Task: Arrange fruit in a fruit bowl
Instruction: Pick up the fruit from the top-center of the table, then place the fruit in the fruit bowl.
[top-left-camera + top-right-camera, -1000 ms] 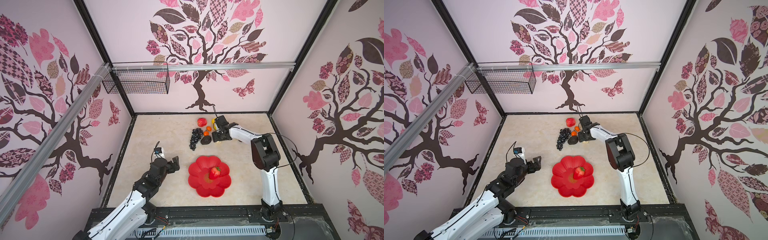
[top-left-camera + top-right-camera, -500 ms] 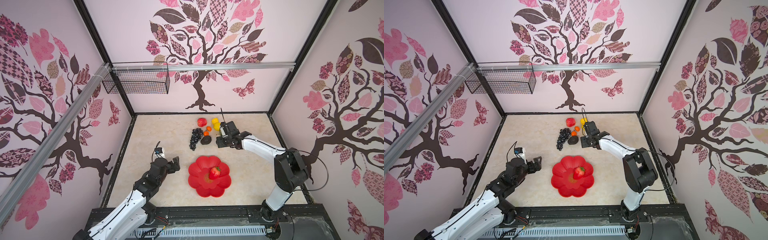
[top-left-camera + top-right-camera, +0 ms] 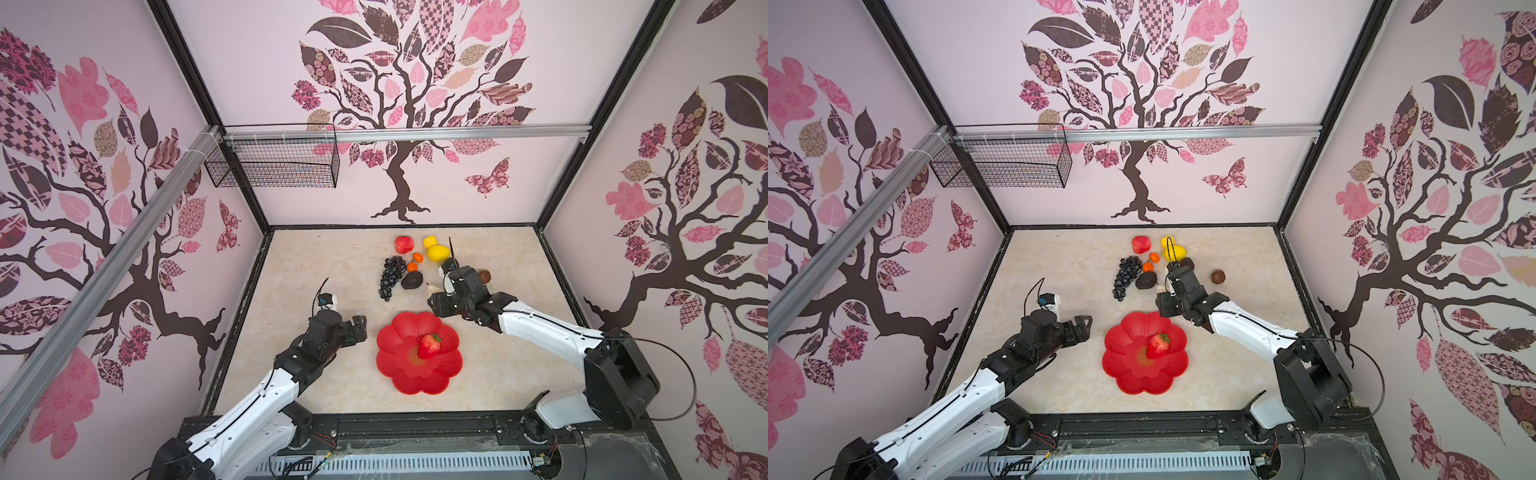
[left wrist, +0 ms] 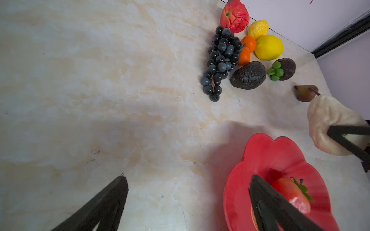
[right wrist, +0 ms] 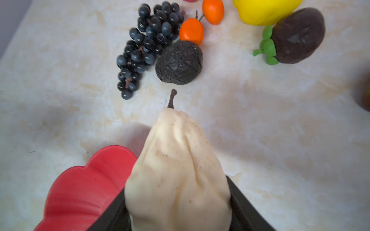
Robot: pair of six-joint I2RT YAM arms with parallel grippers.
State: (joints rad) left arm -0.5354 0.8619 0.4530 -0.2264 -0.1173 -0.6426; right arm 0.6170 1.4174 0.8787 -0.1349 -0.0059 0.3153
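A: What do we have in the right pincer?
B: We see it closed on the cream pear, with a black finger pressed on each side of the fat end. The stem points away toward the avocado.
A: And where is the pear over the surface?
B: We place it at the far edge of the red bowl, the edge away from the robot. In the right wrist view one petal of the rim sits just beside the pear. We cannot tell whether it hangs above the rim or just outside it.
A: The left pincer?
B: Wide apart and holding nothing, we'd say. It hovers over bare surface just beside the bowl's left side, not touching it.
A: What lies in the bowl?
B: The strawberry, at the middle.
A: And the other fruit?
B: We find it grouped near the back wall. The black grapes lie right against the avocado, and two small oranges sit between the grapes and the lemon. A smaller yellow fruit and the red apple are behind them. A dark fruit with green leaves lies beside the avocado and lemon, and the brown pear sits apart, to the right of the right pincer
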